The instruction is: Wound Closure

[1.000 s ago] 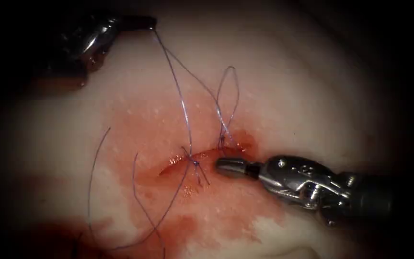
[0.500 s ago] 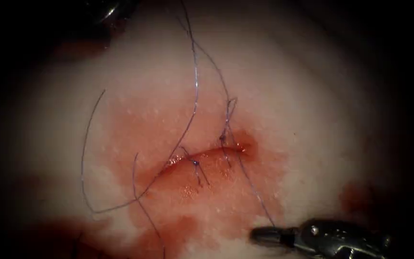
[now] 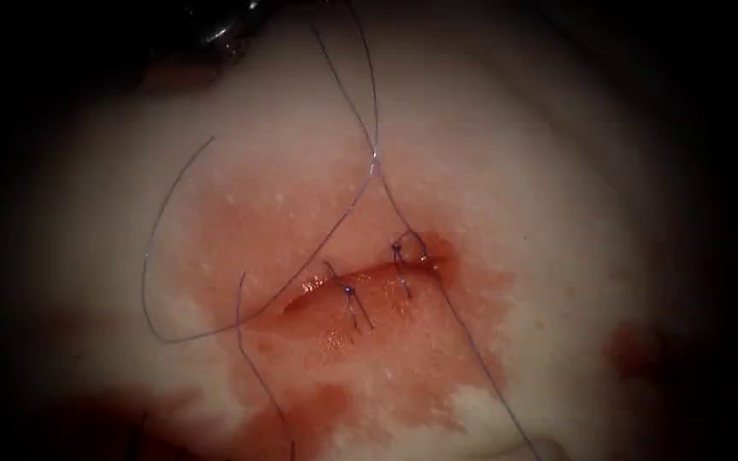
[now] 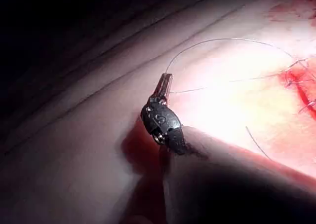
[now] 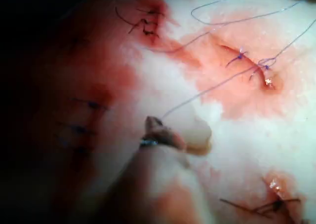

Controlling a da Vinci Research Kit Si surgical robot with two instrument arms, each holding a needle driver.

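The cut [image 3: 322, 286] lies across the middle of the tissue [image 3: 514, 171], with two purple knots on it, one mid-cut [image 3: 348, 290] and one near its right end [image 3: 396, 248]. From the right knot one strand of thread [image 3: 360, 111] rises to the left tool [image 4: 165, 80], whose jaws are shut on it. Another strand [image 3: 471, 346] runs down and right to the right tool [image 5: 153, 121], also shut on thread. A small loop [image 3: 416, 243] sits at the right knot. A slack strand [image 3: 151, 273] curves over the tissue left of the cut.
Red fluid [image 3: 301, 410] stains the tissue around and below the cut. The left tool's metal body [image 3: 219, 30] sits at the top edge. Other stitched cuts [image 5: 145, 24] [image 5: 274, 202] lie further off on the tissue.
The right tool has drawn its strand down and right, leaving the endoscope view. The left tool has risen to the top edge. The tall loop above the right knot has shrunk down onto it.
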